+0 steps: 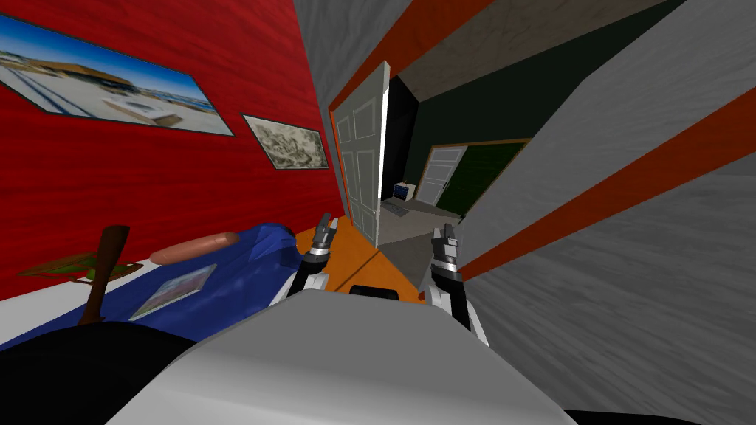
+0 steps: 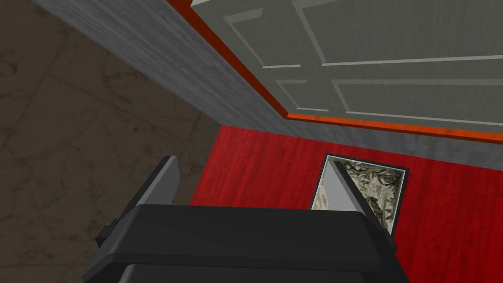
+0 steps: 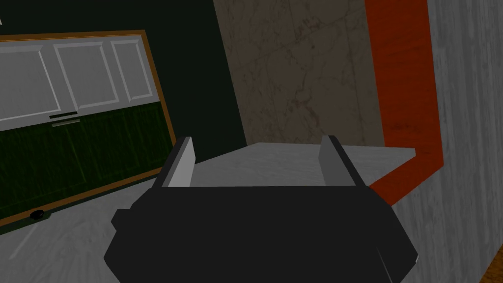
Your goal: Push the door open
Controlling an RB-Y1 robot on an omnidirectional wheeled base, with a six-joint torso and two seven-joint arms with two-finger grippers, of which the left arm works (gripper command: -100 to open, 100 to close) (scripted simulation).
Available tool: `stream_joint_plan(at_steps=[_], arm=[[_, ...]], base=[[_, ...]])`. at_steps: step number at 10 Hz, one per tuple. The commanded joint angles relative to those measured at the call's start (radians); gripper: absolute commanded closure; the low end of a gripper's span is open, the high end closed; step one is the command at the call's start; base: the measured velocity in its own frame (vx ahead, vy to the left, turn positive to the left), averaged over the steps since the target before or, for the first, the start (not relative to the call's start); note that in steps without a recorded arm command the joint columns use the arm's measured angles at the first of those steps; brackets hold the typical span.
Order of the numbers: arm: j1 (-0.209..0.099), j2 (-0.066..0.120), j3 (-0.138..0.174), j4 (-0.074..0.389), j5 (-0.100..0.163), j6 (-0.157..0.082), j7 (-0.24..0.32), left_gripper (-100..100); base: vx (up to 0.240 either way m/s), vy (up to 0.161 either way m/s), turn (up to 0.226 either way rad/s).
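Observation:
The pale grey panelled door hangs in an orange frame ahead and stands swung well open, its free edge turned toward me. My left gripper is open and empty, a short way in front of the door's lower part and apart from it. In the left wrist view the door's panels lie beyond the open left gripper. My right gripper is open and empty too, level with the doorway gap. The right wrist view has the right gripper beside the orange frame.
A bed with a blue cover lies at my left against a red wall with two pictures. A grey wall with an orange stripe runs close on my right. Beyond the doorway lie grey floor, a second white door and a black area.

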Motion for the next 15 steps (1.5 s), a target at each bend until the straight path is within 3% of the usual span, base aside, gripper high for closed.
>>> stream_joint_plan(at_steps=[1,15], arm=[[-0.002,0.006,-0.019,0.033,-0.005,-0.016,0.006,-100],[-0.013,0.093,-0.134,0.333,-0.017,-0.161,0.081,-100]], base=[[0.156,0.013,-0.038],[0.113,0.012,-0.040]])
